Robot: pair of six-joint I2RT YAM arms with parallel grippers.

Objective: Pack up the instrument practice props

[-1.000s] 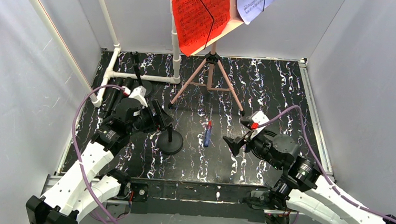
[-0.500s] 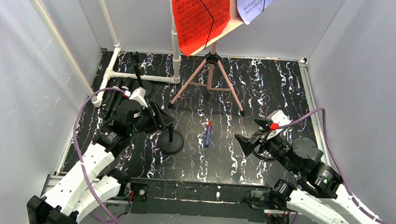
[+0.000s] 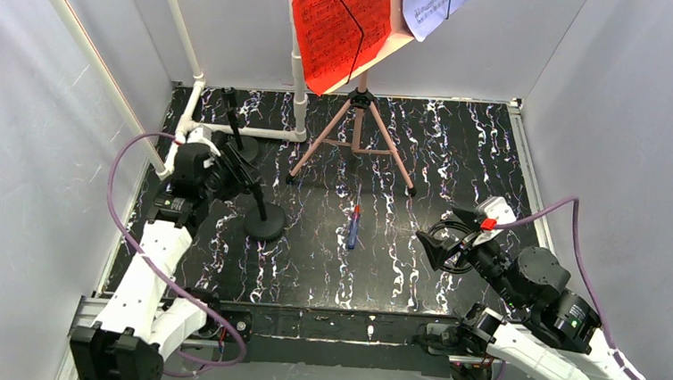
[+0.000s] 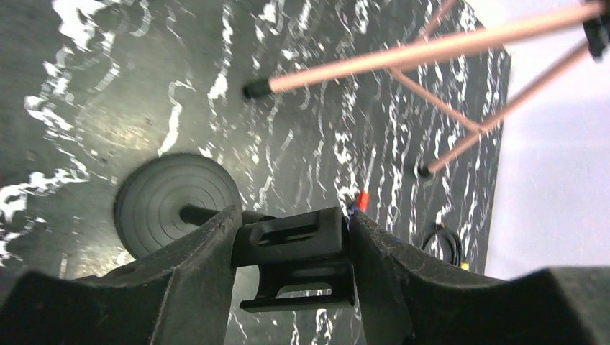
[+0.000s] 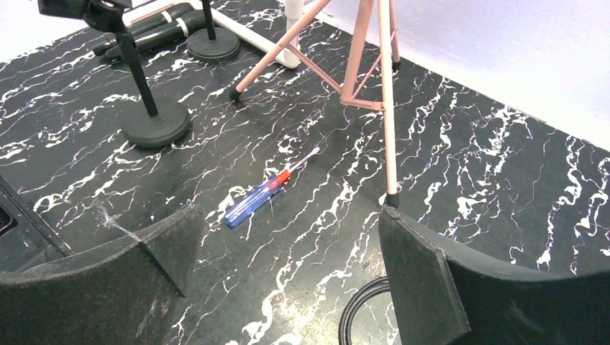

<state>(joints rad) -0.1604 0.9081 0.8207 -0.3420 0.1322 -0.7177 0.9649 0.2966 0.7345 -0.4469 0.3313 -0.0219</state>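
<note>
A black microphone stand with a round base (image 3: 264, 225) leans toward the left. My left gripper (image 3: 241, 174) is shut on the black clip (image 4: 295, 251) at its top, and the base (image 4: 176, 201) shows beyond the fingers. A second stand (image 3: 245, 146) sits by the back-left pipe. The pink rack's tripod (image 3: 355, 136) stands at the back centre, carrying a red sheet (image 3: 335, 24) and a white sheet (image 3: 435, 5). My right gripper (image 3: 432, 241) hangs open near the front right, holding nothing (image 5: 288, 244).
A blue and red screwdriver (image 3: 353, 227) lies mid-table (image 5: 255, 198). A black cable loop (image 5: 360, 309) lies under the right gripper. White pipe frame (image 3: 239, 130) runs along the back left, with dark microphones (image 5: 155, 32) lying beside it. Grey walls enclose three sides.
My left jaws closed on the stand's clip and pulled it left and back; its base slid left. The right arm drew back toward the right front, still open.
</note>
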